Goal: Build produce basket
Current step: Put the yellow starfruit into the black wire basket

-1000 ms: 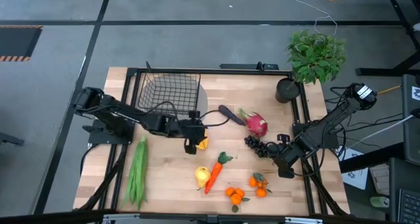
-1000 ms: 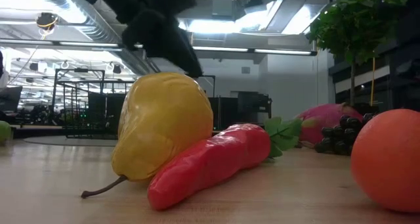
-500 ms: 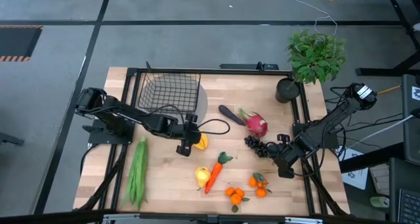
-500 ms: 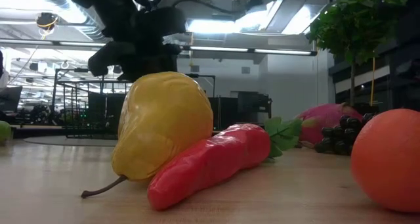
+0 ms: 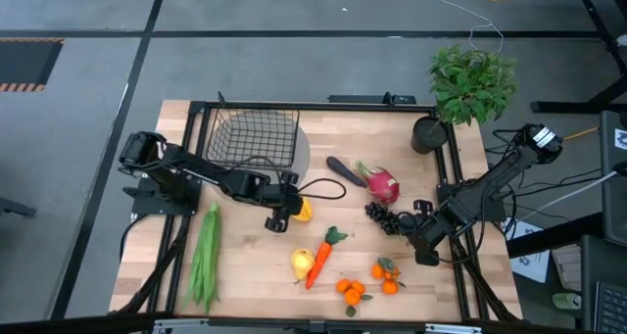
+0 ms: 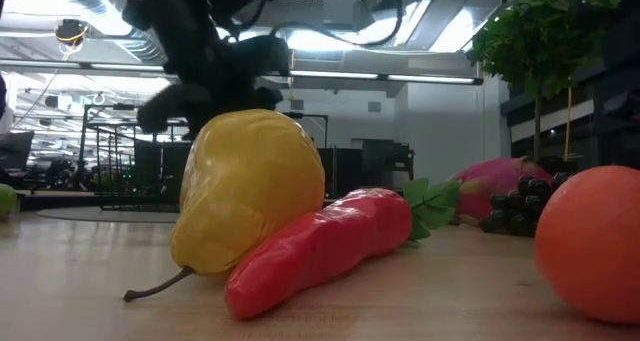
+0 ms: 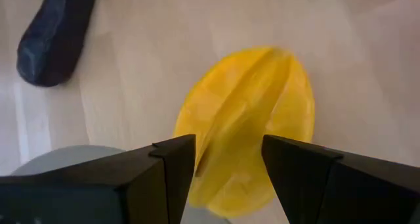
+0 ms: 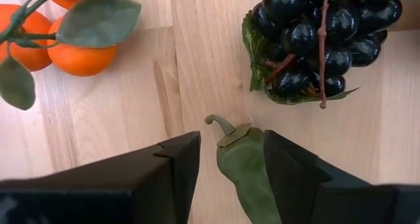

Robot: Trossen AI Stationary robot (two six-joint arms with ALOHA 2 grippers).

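The black wire basket (image 5: 253, 138) stands at the table's far left. A yellow pepper (image 5: 305, 211) lies on the wood near the middle. My left gripper (image 5: 278, 219) slants down over it, open, a fingertip on either side of the pepper (image 7: 249, 119). My right gripper (image 5: 423, 251) hangs open near the right edge, with a green stemmed piece (image 8: 241, 161) between its fingers (image 8: 231, 171). Eggplant (image 5: 343, 169), dragon fruit (image 5: 382, 185), grapes (image 5: 384, 216), carrot (image 5: 323, 256), pear (image 5: 302, 263), oranges (image 5: 353, 293) and green beans (image 5: 204, 256) lie loose on the table. My left gripper comes at the yellow pepper's near end (image 7: 223, 184) slanting down from the table's left, and the pepper lies on the wood. Whether the fingers touch it I cannot tell. My right gripper points down over the green piece. Whether a finger touches it I cannot tell.
A potted plant (image 5: 472, 79) and a dark round cup (image 5: 429, 133) stand at the far right corner. A black frame rail (image 5: 313, 107) runs round the table. In the low view the pear (image 6: 250, 191), carrot (image 6: 320, 246) and an orange (image 6: 590, 241) fill the foreground.
My left gripper has sunk toward the yellow pepper, drawn back a little toward the table's left edge and tipped to a steeper slant. The pepper has stayed where it lay.
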